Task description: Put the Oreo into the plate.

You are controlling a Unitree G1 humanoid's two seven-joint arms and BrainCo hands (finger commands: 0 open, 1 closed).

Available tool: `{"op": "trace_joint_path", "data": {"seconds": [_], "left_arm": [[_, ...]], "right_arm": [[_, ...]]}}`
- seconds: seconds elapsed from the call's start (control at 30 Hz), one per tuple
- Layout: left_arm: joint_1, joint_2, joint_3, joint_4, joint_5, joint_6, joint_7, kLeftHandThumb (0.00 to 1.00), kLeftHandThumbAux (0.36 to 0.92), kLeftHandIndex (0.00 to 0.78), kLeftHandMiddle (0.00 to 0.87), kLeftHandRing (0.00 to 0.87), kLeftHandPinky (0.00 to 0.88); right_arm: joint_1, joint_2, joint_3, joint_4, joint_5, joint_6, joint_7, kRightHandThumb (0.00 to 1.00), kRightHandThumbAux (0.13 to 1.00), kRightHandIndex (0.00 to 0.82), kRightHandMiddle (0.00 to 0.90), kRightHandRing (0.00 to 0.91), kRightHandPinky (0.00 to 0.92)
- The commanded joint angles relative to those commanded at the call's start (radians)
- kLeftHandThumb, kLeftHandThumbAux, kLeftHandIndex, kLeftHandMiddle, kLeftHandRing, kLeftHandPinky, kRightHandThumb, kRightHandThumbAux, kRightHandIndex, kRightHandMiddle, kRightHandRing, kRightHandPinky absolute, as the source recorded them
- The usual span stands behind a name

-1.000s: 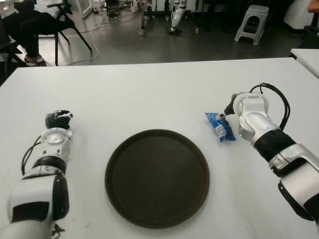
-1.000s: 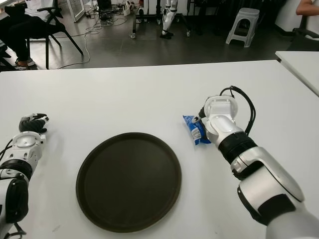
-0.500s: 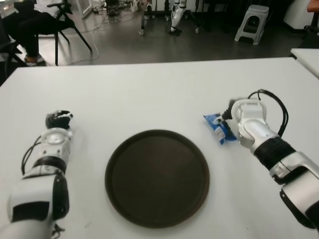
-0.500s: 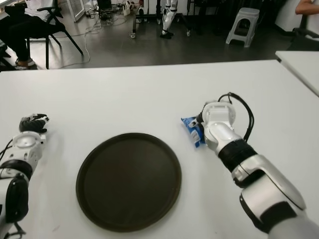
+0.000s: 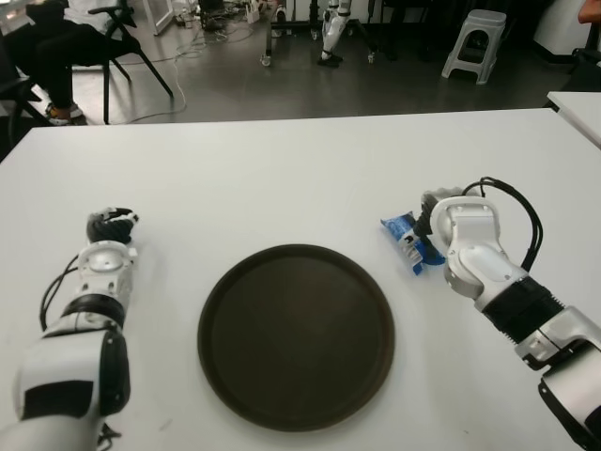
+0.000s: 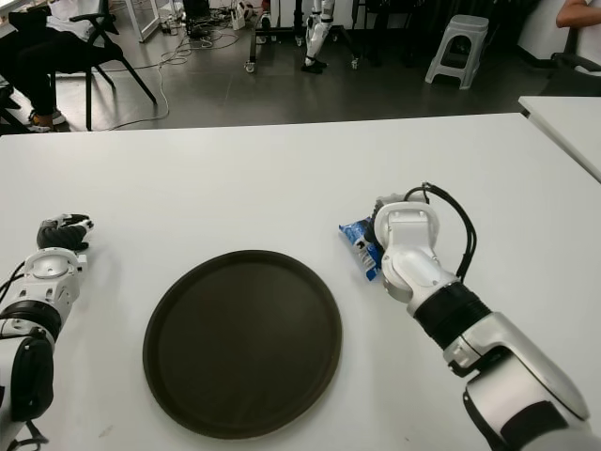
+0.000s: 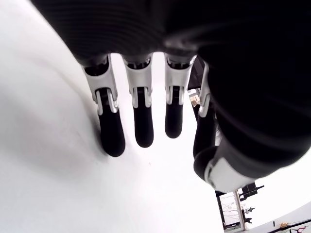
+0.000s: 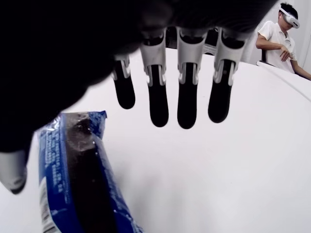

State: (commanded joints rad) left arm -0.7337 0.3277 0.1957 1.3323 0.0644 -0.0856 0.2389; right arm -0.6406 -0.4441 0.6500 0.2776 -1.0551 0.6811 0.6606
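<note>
The Oreo is a blue packet lying flat on the white table, just right of the plate. The plate is a dark brown round tray at the table's middle, with nothing on it. My right hand is against the packet's right side. In the right wrist view its fingers reach straight out above the table past the Oreo, the thumb on the packet's other side, nothing grasped. My left hand shows well left of the plate, its fingers relaxed and holding nothing.
A second white table starts at the far right. Beyond the table's back edge are a seated person on a chair at the left, a white stool and cables on the floor.
My right hand has drawn nearer and to the left, up against the Oreo, and the packet has slid slightly left toward the plate. The left hand has not moved.
</note>
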Motion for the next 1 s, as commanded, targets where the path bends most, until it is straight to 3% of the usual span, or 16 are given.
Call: {"op": "trace_joint_path", "data": {"seconds": [0.4,0.73,1.0], "left_arm": [[-0.001,0.0,0.01,0.002,-0.008,0.006,0.008,0.678,0.723,0.4,0.193,0.211,0.241],[0.001,0.0,0.015,0.001,-0.006,0.002,0.006,0.677,0.723,0.399,0.187,0.2,0.228],[0.0,0.001,0.015,0.001,-0.005,0.003,0.009,0.676,0.724,0.399,0.18,0.198,0.227]], "right_arm": [[0.023,-0.009,-0.001,-0.118,-0.057,0.018,0.096,0.0,0.446,0.262,0.271,0.295,0.396],[0.037,-0.003,-0.014,-0.139,-0.075,0.004,0.107,0.0,0.437,0.286,0.316,0.328,0.434],[0.041,0.007,-0.026,-0.133,-0.079,0.001,0.102,0.0,0.457,0.28,0.299,0.327,0.426]]}}
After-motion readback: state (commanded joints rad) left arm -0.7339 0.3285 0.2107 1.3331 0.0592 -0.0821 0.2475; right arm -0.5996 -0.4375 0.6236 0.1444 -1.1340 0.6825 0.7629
